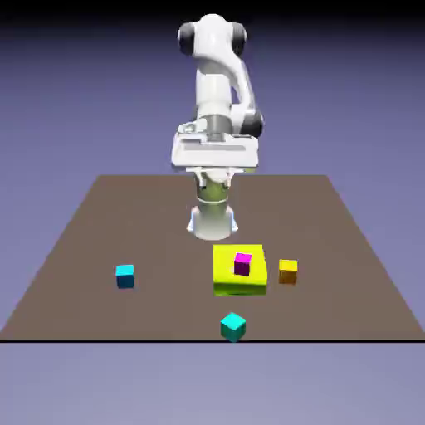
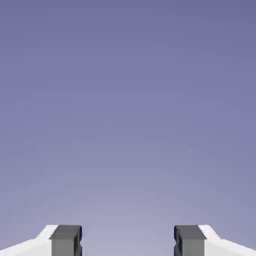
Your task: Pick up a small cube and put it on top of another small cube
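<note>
The small teal cube (image 1: 233,326) sits near the table's front edge, just right of the middle in the exterior view. Behind it and further to the exterior view's right rests the small orange-yellow cube (image 1: 287,271). My gripper (image 1: 214,162) hangs high above the table's far part, well away from both cubes. The hand view holds only the blue-violet backdrop. There the gripper (image 2: 127,241) is open, its grey fingertips (image 2: 65,240) wide apart with nothing between them.
A large flat yellow-green block (image 1: 239,270) lies just left of the orange-yellow cube, with a small magenta cube (image 1: 242,264) on top. A bright cyan cube (image 1: 124,276) sits on the brown table (image 1: 100,224) at the exterior view's left.
</note>
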`<action>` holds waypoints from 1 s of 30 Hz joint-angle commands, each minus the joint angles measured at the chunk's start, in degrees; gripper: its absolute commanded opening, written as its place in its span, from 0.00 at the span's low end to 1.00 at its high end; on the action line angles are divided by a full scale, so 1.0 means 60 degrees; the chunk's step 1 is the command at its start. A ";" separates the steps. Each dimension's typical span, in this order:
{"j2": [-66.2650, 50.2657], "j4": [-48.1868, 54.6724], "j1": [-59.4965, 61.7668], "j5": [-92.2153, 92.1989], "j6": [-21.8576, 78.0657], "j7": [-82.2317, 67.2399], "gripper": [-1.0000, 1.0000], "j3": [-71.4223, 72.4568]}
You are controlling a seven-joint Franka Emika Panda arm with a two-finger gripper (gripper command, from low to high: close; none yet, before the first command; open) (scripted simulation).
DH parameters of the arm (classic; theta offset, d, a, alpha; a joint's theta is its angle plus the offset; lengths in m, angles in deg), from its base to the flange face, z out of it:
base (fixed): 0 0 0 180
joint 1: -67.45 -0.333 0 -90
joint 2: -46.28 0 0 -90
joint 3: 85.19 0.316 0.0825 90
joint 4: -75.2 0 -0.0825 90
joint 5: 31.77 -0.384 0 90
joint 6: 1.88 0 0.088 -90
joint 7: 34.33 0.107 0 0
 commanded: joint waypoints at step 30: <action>-1.0383 0.8522 0.2259 -0.2206 0.9202 0.4916 0.50 0.1885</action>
